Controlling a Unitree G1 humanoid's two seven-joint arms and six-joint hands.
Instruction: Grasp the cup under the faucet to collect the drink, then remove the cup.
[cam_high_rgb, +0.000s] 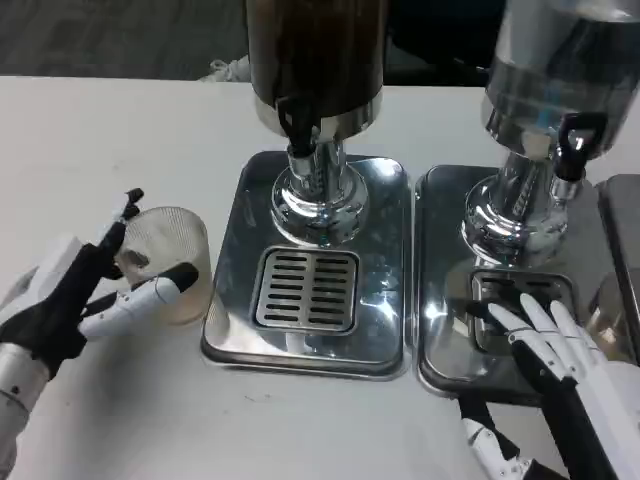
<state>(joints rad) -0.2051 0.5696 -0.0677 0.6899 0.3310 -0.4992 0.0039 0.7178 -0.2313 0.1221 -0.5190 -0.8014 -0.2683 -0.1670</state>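
Already the left hand (75, 295) was open around the clear cup (172, 262) at nine o'clock of the drip grate (307, 289), off the tray (385, 215). The right hand (560, 365) rested open, fingers spread. Tilting the cup could probably spill it.

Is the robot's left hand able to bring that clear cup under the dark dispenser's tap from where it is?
Probably yes. The left hand is already open around the clear cup just left of the tray, and nothing stands between it and the drip grate beneath the black tap.
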